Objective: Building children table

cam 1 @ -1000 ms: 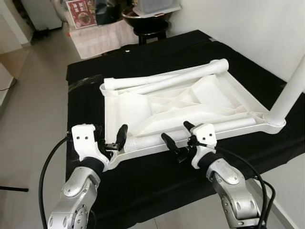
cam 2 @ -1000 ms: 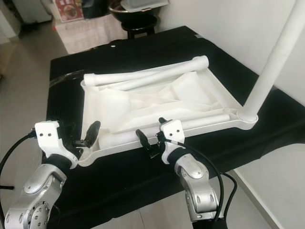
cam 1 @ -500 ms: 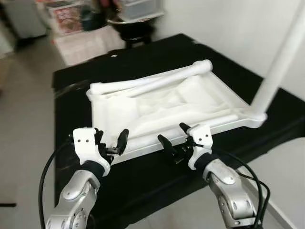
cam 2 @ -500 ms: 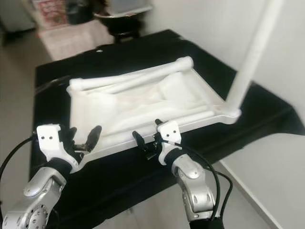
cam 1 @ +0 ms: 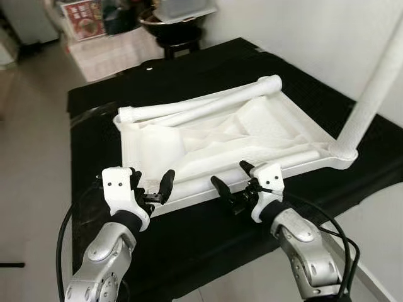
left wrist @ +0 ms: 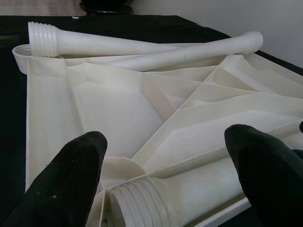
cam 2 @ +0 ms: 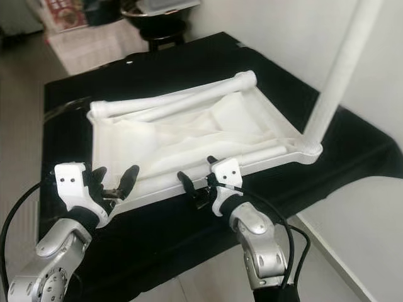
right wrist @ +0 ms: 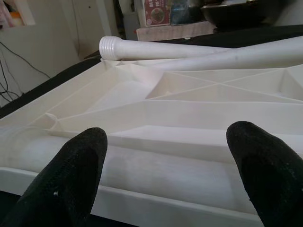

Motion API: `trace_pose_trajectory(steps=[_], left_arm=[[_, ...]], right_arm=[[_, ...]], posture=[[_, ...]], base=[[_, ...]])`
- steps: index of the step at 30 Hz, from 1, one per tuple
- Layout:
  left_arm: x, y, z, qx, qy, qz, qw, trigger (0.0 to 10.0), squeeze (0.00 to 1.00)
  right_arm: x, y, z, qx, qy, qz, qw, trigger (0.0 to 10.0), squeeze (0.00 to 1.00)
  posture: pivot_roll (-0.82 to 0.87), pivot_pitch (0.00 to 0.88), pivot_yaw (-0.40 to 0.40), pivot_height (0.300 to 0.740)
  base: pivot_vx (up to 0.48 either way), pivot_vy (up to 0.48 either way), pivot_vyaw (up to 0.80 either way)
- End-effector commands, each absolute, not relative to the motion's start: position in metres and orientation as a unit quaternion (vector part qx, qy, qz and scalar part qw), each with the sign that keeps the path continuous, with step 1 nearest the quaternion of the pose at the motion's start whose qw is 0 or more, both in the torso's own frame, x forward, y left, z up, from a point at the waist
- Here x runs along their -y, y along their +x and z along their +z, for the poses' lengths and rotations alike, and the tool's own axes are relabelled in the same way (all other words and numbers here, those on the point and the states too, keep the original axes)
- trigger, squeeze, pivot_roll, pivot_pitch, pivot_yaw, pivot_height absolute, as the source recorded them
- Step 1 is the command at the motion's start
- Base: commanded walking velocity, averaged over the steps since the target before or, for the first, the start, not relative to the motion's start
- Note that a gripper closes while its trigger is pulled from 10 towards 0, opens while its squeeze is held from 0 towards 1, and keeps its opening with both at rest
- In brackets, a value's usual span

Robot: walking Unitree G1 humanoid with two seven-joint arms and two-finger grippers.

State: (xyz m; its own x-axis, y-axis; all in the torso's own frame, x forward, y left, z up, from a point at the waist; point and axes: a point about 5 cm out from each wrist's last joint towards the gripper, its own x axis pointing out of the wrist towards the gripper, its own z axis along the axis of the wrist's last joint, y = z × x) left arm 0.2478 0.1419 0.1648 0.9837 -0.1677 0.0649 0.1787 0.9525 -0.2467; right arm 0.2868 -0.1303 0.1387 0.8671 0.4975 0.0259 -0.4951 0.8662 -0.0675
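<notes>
A: Where does the white tabletop lie?

B: Upside down on the black surface, ribbed underside up. Its near rim runs across just ahead of both sets of jaws.

A: State of the left gripper?

B: Jaws spread, nothing between them. They sit at the tabletop's near corner on the robot's left. In the left wrist view the threaded end of a loose leg lies between and just beyond the two black fingertips, inside the rim.

A: Right gripper?

B: Jaws spread too, holding nothing, level with the near rim about midway along it. In the right wrist view the same near leg's smooth shaft spans the gap ahead of the fingertips.

A: Other parts?

B: Two more legs lie along the far rim, well beyond both jaws; one shows its threaded end. An upright leg stands in the corner socket off to the right of the right jaws.

A: Contact with the tabletop?

B: Cannot tell for either gripper; the fingers are at the rim, very near.
</notes>
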Motion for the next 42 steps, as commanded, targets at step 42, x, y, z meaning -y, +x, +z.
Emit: trace_pose_trajectory(steps=[42], left_arm=[[-0.155,0.259,0.174,0.004,-0.066,0.003,0.998,10.0,0.0]], right_arm=[[0.159,0.316,0.196,0.099,-0.068,0.209,0.971,10.0,0.0]], posture=[[-0.13,0.097,0.114,0.74]], base=[[0.0,0.0,0.0]])
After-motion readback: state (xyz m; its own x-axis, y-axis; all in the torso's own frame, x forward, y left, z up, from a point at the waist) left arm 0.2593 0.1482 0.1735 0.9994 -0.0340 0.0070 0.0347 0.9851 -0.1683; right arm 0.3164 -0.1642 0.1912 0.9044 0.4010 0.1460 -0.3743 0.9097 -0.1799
